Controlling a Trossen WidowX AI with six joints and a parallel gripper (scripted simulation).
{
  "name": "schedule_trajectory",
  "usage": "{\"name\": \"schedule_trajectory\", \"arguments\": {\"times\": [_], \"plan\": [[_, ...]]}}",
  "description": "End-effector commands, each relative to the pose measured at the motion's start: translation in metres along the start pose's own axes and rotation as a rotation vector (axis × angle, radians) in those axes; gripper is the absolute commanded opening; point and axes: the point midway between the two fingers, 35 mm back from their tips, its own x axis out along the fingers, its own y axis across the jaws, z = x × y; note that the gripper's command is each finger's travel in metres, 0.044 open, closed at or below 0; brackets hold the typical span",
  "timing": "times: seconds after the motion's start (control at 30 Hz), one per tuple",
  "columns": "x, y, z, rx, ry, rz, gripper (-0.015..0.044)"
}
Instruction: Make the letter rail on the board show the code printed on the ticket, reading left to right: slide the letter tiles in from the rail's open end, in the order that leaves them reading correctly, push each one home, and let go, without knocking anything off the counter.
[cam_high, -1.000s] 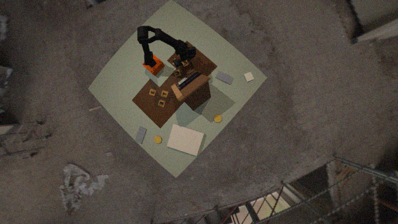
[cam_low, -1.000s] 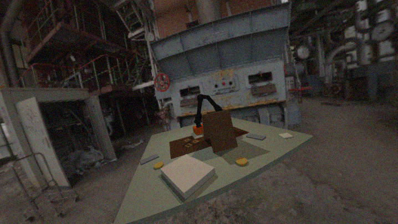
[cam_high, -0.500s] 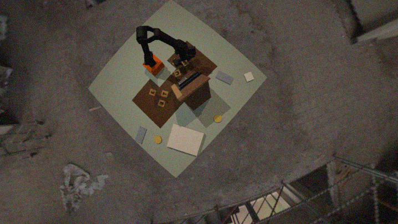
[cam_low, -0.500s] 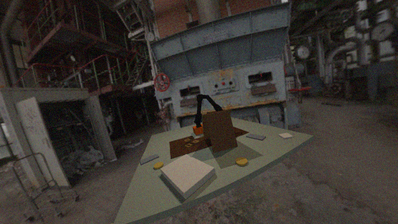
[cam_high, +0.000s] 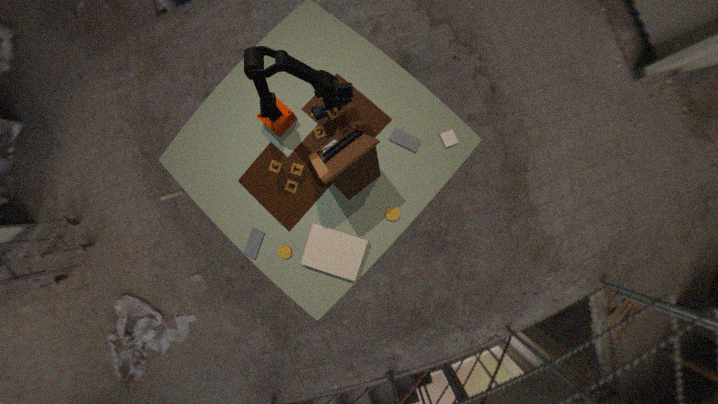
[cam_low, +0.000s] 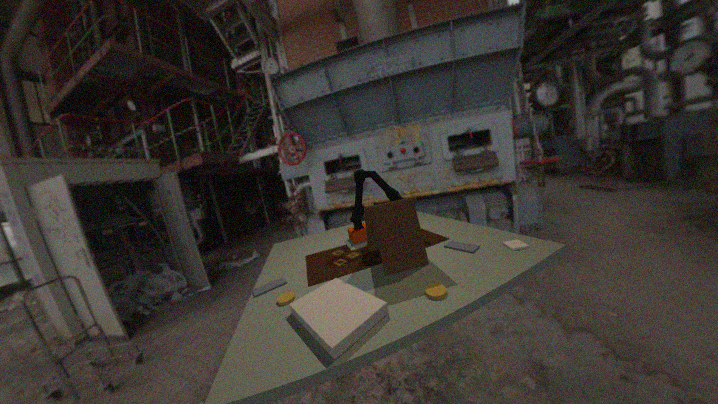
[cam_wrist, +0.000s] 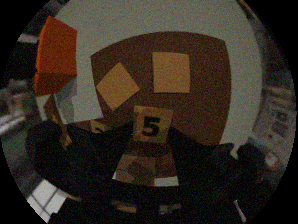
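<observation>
My gripper (cam_high: 330, 112) (cam_wrist: 150, 127) is shut on a wooden tile marked 5 (cam_wrist: 151, 119), over the upper part of the brown mat. Two plain-looking tan squares (cam_wrist: 117, 86) (cam_wrist: 171, 73) lie beyond it in the wrist view; the arm hides them in the top view. A letter tile (cam_high: 319, 132) lies between the gripper and the board. Three more tiles (cam_high: 275, 166) (cam_high: 296, 169) (cam_high: 291, 186) lie on the lower left mat. The board (cam_high: 353, 173) (cam_low: 396, 238) stands tilted, with a dark rail (cam_high: 346, 142) along it. A small white ticket (cam_high: 329, 146) is too blurred to read.
The orange arm base (cam_high: 277, 120) stands left of the board. A large pale block (cam_high: 335, 251) (cam_low: 338, 314), two yellow discs (cam_high: 392, 213) (cam_high: 284, 252), two grey slabs (cam_high: 404, 140) (cam_high: 255, 243) and a small white square (cam_high: 449, 138) lie around the counter.
</observation>
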Motion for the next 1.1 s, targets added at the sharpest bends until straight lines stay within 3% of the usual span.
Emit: {"name": "schedule_trajectory", "arguments": {"times": [0.0,1.07], "plan": [[-0.003,0.0,0.0,-0.007,0.0,-0.004,0.0],[-0.016,0.002,0.0,-0.007,0.0,-0.004,0.0]]}}
